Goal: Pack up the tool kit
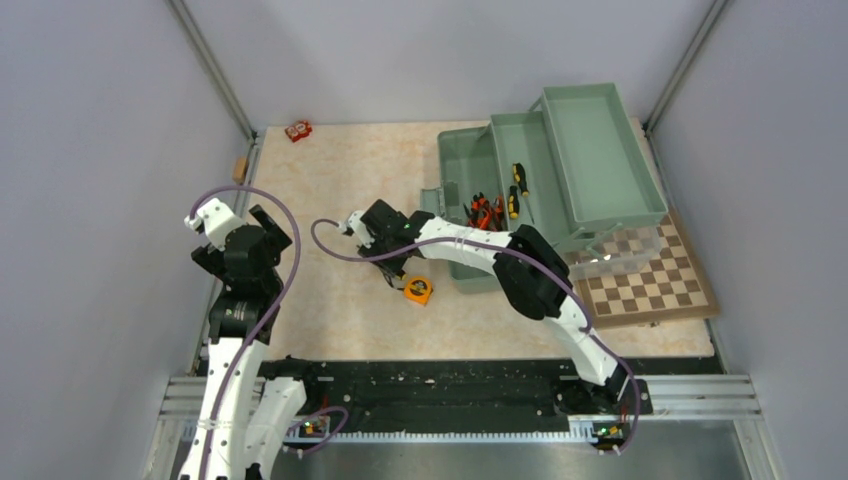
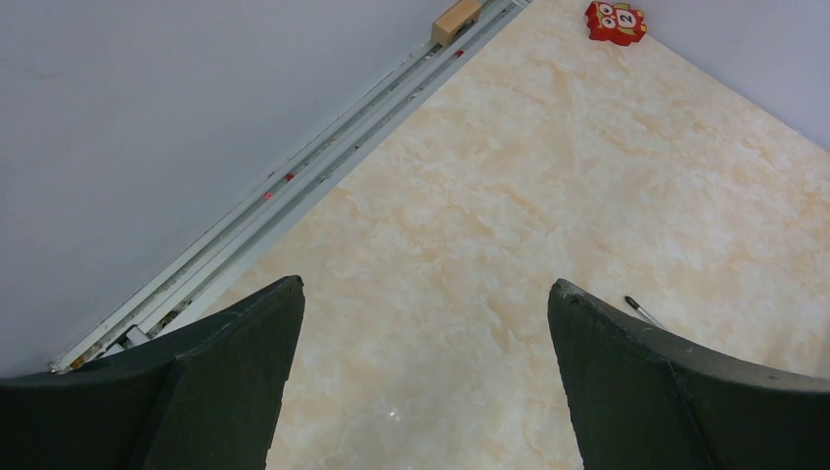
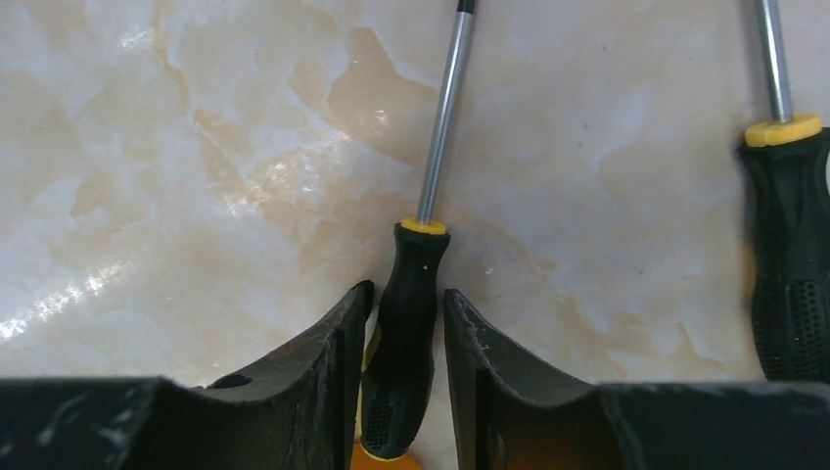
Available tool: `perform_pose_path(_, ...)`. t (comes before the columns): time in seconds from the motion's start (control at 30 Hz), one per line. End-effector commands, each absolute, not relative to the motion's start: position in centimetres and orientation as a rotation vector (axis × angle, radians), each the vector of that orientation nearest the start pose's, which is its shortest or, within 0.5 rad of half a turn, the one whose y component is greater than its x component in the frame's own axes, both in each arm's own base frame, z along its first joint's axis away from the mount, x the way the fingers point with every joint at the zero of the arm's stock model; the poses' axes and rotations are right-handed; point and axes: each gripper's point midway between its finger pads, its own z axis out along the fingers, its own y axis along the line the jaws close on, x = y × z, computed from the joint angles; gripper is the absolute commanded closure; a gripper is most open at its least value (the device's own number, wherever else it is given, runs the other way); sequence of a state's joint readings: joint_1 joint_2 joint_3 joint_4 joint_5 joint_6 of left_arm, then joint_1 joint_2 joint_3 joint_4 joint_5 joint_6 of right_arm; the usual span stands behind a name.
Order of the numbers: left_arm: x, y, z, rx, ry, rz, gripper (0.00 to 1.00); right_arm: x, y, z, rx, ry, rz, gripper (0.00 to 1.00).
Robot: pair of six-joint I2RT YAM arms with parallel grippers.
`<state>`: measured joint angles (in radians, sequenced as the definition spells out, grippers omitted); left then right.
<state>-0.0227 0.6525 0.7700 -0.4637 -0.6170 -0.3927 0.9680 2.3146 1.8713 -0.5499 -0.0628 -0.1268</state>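
**A:** Starting at the left, what is that arm doing?

**B:** The left gripper (image 2: 426, 289) hangs over the marbled beige tabletop (image 2: 587, 176), fingers spread wide, nothing between them.

**A:** And the right one?

**B:** The right gripper (image 3: 408, 294) is narrowed around the black handle of a slim yellow-and-black screwdriver (image 3: 416, 274). The pads stand either side of it, not yet closed on it. Its long axis runs straight out from the claw, steel shaft pointing away, so the jaws close across the handle. I cannot tell whether it is off the table.

**A:** Further right?

**B:** A thicker yellow-and-black screwdriver (image 3: 793, 245) lies roughly parallel, with a small orange tape measure (image 1: 418, 290) near the claw. The large sage-green plastic toolbox (image 1: 470, 160) stands open to the right, orange-and-black pliers (image 1: 483, 210) inside. The right arm is much nearer, so I judge the carry goes rightward.
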Motion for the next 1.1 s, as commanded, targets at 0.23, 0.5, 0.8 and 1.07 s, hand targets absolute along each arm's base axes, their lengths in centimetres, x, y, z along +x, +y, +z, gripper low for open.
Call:
perform_pose_path(0.23,25.2,8.1,25.6,-0.720,1.681,0.284,0.01,29.6,43.0,0.7,-1.371,2.340,0.256,0.68)
perform_pose_path(0.5,25.3,8.1,25.5,-0.718,1.687,0.283,0.01,29.5,44.8,7.6,-1.305,2.232,0.411,0.85)
perform_pose_path(0.8,25.4,8.0,25.5,-0.717,1.690,0.283,0.01,30.0,44.7,12.6,-1.246,2.155,0.421,0.94)
perform_pose_path(1.07,25.2,8.1,25.6,-0.720,1.685,0.286,0.01,32.1,42.0,20.5,-1.088,2.046,0.291,0.98)
